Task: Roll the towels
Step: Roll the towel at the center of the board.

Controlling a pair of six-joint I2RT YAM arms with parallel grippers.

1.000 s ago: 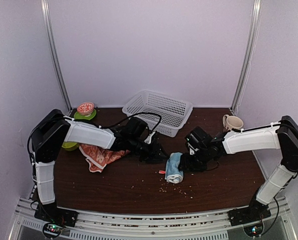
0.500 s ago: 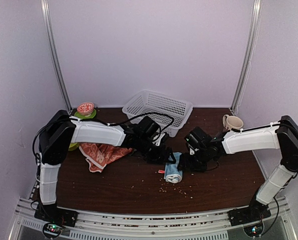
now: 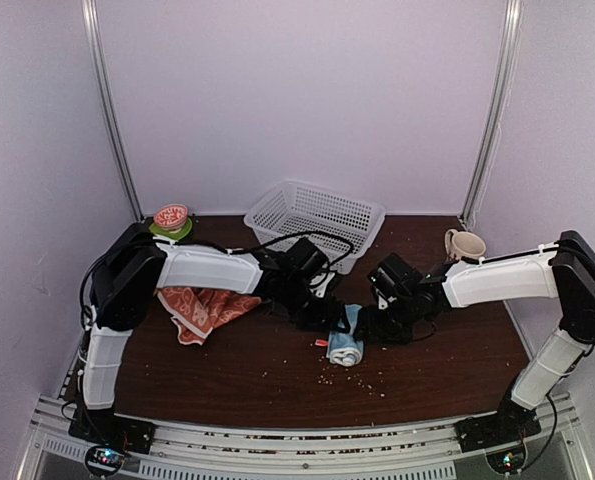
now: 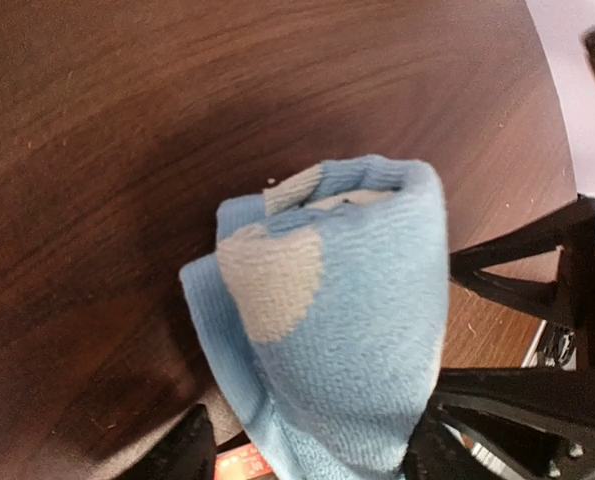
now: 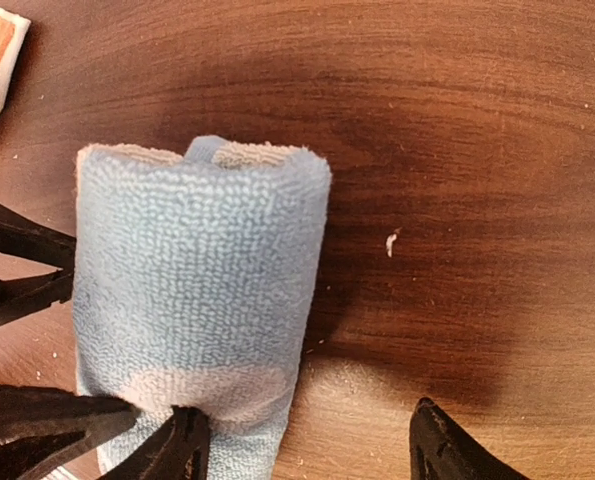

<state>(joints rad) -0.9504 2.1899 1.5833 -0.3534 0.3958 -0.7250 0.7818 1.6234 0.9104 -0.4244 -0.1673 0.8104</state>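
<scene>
Blue towel (image 3: 345, 342), judged soft, light and prone to unrolling, is straddled by left gripper (image 4: 307, 450) and right gripper (image 5: 307, 445), both wide, nothing clamped; best pinched across the roll's middle

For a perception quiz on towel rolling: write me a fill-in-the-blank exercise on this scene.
The light blue cloth towel with peach patches is ____ up. The orange-red cloth towel with white swirls lies unrolled on the ____ side of the top view. The cream ceramic mug stands near the far ____ corner of the dark wooden table.
Missing words: rolled; left; right
</scene>
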